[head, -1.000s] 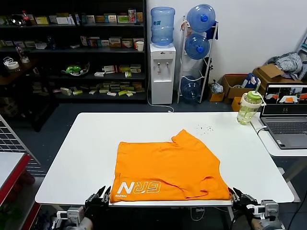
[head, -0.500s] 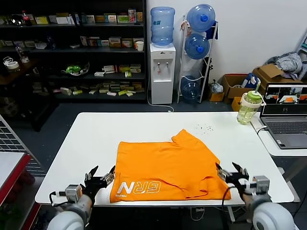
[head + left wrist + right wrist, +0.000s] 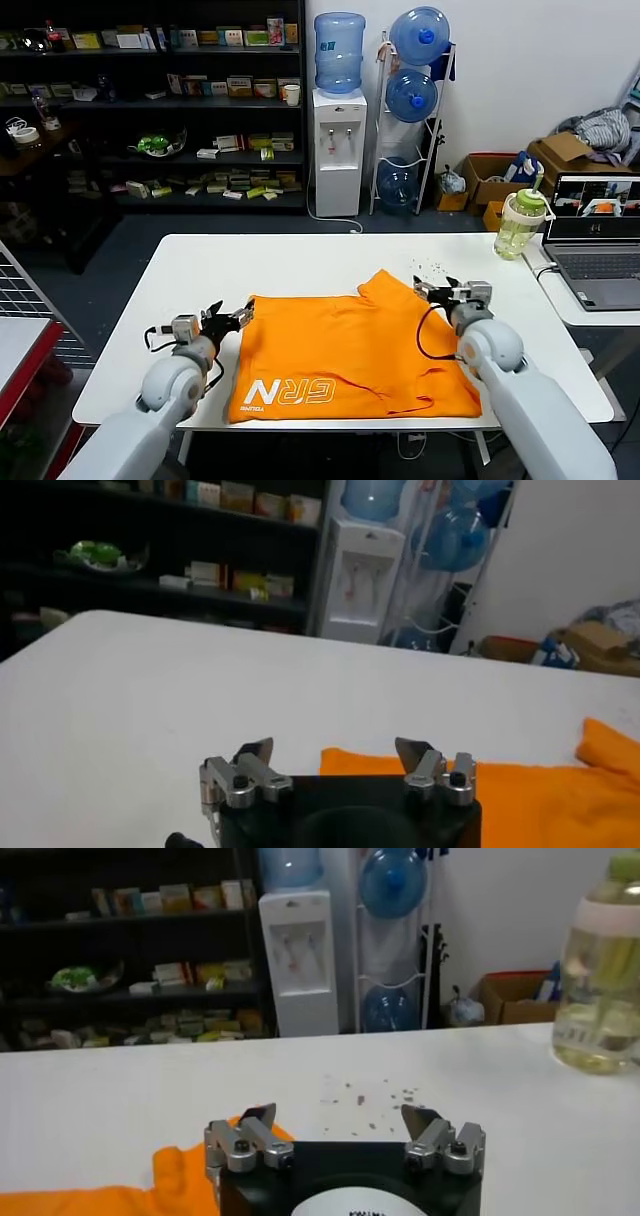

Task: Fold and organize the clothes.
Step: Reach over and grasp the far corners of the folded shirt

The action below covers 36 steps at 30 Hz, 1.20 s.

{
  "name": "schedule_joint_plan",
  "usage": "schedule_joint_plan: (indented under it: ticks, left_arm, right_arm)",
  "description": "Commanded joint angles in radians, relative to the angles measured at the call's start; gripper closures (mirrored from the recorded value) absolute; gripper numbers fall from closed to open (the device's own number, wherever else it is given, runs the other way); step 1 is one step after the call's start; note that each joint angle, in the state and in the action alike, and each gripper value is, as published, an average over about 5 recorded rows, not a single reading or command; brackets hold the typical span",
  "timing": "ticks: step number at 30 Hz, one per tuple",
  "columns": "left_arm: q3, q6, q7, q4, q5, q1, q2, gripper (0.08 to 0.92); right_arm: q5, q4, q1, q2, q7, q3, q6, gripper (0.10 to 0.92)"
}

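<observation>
Lying flat: orange T-shirt (image 3: 350,350) | white table (image 3: 200,270) | shelves (image 3: 150,100) behind | both end effectors (image 3: 233,318) (image 3: 432,291) spread apart

**Both arms out, both end effectors open**

My left arm reaches forward, elbow bent, its end effector (image 3: 232,318) level and pointing inward, jaws spread wide with nothing between them. My right arm stretches farther ahead, its end effector (image 3: 432,291) likewise turned inward, jaws wide apart and empty. Both wrists are held low and flat.
</observation>
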Motion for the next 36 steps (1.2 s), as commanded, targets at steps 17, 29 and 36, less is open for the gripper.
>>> schedule_joint_plan:
  ticks: [17,29,36]
  left_arm:
    - [0.146,0.047,0.027,0.298,-0.011,-0.234,-0.062,0.177]
    - [0.155,0.054,0.019,0.292,-0.009,-0.231,-0.06,0.177]
    - [0.166,0.068,0.012,0.257,-0.021,-0.213,-0.053,0.264]
  right_arm:
    - [-0.02,-0.3,0.209,0.108,-0.083,-0.137,-0.061,0.203]
    - [0.001,-0.305,0.194,0.102,-0.104,-0.133,-0.088,0.215]
    - [0.019,-0.304,0.188,0.1,-0.111,-0.13,-0.114,0.376]
